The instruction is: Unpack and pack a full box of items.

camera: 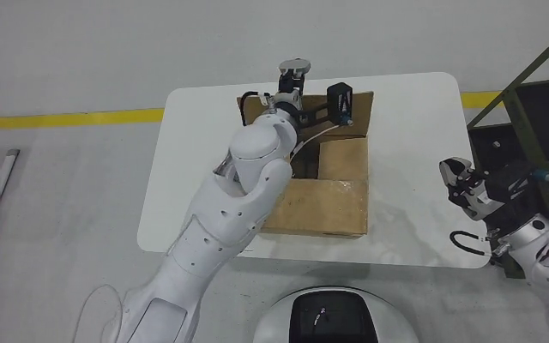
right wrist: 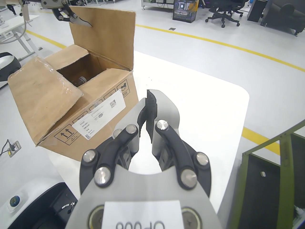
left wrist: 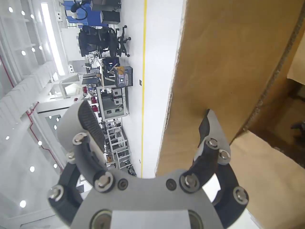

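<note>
A brown cardboard box sits in the middle of the white table, its near and side flaps folded in. The far flap stands upright. My left gripper is at that flap's upper edge, open, with one finger against the flap's inner face and the other finger outside it. Over the table's right edge my right gripper hangs shut with nothing in it, also seen from above. Down in the box lies a grey round item, mostly hidden.
A green metal frame stands close to the table's right side, next to the right arm. Bare table surface lies to the right of the box. A white label is on the box's side.
</note>
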